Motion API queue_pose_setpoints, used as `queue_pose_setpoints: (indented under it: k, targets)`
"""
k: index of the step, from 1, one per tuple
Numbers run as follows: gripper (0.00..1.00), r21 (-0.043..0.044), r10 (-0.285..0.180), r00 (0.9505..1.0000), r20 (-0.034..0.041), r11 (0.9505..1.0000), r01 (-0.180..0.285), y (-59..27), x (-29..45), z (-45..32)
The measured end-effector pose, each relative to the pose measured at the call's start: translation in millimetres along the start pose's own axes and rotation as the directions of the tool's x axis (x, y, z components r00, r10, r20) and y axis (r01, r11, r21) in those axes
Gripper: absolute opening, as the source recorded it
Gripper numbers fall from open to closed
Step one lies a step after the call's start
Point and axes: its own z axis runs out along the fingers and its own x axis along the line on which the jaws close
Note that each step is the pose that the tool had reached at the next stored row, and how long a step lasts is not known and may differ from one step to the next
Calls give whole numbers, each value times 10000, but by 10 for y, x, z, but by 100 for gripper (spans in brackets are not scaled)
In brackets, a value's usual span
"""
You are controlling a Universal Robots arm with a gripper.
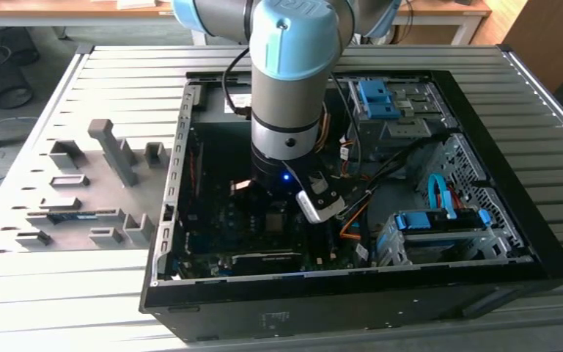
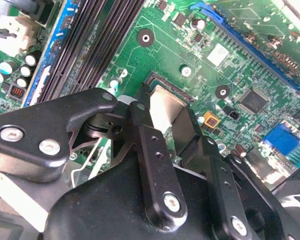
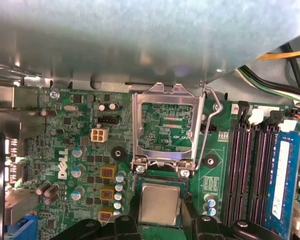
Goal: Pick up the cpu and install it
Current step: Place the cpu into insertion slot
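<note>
Parts tray (image 1: 76,198): well away from the claw (image 3: 162,226), toward the exterior view's left.
Claw: fingers narrowed to chip width, clamping the cpu (image 3: 160,202) by opposite edges.
Cpu: between the fingers, just short of the raised load plate (image 3: 165,125).
Socket (image 3: 159,179): under the claw; I'd lower flat, corners squared, no force.
Memory slots (image 3: 252,170): beside the claw, apart.

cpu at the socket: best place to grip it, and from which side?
Take the cpu by two opposite side edges, coming straight down from above. It is a thin flat square lying level, and its smooth metal top gives nothing to pinch. The open hinged frame stands at one edge, so use the two edges running away from it. The gripper has its jaws on those edges.
</note>
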Motion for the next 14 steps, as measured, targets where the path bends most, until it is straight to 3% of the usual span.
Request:
queue_pose_setpoints:
  k: [14]
  targets:
    - [45, -2, -2, 10000, -38, 10000, 2, -47, -31, 2]
